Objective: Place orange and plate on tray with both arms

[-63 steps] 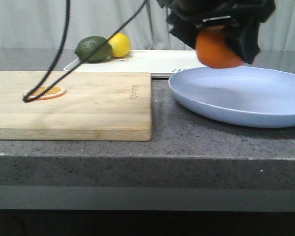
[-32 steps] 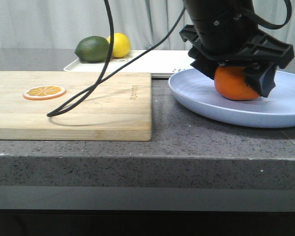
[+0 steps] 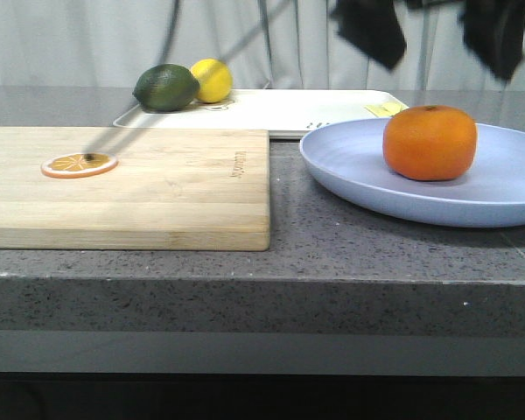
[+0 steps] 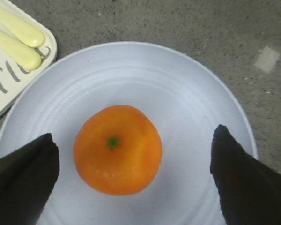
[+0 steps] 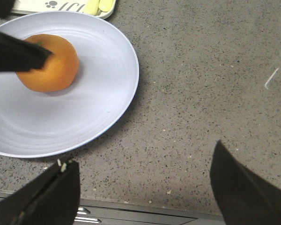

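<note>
The orange (image 3: 430, 143) rests on the pale lavender-blue plate (image 3: 367, 188), stem dimple up. My left gripper (image 3: 446, 63) hangs open above it, its black fingers spread well apart and touching nothing. In the left wrist view the orange (image 4: 117, 149) lies between the open left gripper (image 4: 134, 135) on the plate (image 4: 187, 93). The cream-white tray (image 3: 280, 110) stands behind the plate, apart from it. My right gripper (image 5: 146, 154) is open over bare counter near the plate (image 5: 84, 112), holding nothing. The orange (image 5: 51, 65) shows there too.
A wooden cutting board (image 3: 157, 197) with an orange slice (image 3: 79, 164) fills the left. A green fruit (image 3: 166, 87) and a lemon (image 3: 212, 80) sit at the tray's far left. Pale yellow handles (image 4: 16, 40) lie on the tray corner. The counter edge (image 5: 131, 206) is near my right gripper.
My left gripper carried the orange down onto the plate, let it go and rose with its fingers open. The cable swung over the cutting board.
</note>
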### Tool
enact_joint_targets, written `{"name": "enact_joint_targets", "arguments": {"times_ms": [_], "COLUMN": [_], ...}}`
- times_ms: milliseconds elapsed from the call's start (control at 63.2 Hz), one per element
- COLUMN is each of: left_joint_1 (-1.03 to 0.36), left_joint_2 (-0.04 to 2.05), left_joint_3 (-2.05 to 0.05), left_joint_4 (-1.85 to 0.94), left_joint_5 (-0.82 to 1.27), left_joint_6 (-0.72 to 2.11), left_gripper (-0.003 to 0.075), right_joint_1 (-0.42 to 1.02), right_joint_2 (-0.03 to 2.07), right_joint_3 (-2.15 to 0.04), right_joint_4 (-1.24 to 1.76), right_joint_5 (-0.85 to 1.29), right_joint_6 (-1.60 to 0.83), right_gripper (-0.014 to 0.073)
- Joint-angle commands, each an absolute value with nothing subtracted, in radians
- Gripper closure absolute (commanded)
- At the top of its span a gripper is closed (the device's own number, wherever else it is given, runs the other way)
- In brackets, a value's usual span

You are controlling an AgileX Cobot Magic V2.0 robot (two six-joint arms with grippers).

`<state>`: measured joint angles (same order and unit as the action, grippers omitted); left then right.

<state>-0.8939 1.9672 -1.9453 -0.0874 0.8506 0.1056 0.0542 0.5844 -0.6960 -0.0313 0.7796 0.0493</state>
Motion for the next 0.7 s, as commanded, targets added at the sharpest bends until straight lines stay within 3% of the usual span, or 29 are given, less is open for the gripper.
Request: {"name": "enact_joint_targets", "arguments": {"times_ms": [0,332,680], "left_joint_1": [-0.893,-0.794,-0.601], "left_joint_2": [1.826,1.517,1.166], "left_joint_3": [-1.965,-1.634,-1.218], "left_joint_4": [-0.097,-0.097,-0.131], "left_joint_5": [0.842,0.752,0.685], "left_joint_6": [0.096,0.096,0.096], "left_gripper": [0.0081,0.0081,0.0081], "right_joint_1": [0.057,0.057,0.057], "right_joint_2": [0.594,0.594,0.594], "right_joint_3": [-0.721,-0.721,-0.721], "right_joint_4": [-0.032,-0.032,-0.032], "right_joint_5": [0.728,0.734,0.725], "right_joint_6": [0.042,0.042,0.042], "right_gripper": [0.0011,0.0011,0.0011]}}
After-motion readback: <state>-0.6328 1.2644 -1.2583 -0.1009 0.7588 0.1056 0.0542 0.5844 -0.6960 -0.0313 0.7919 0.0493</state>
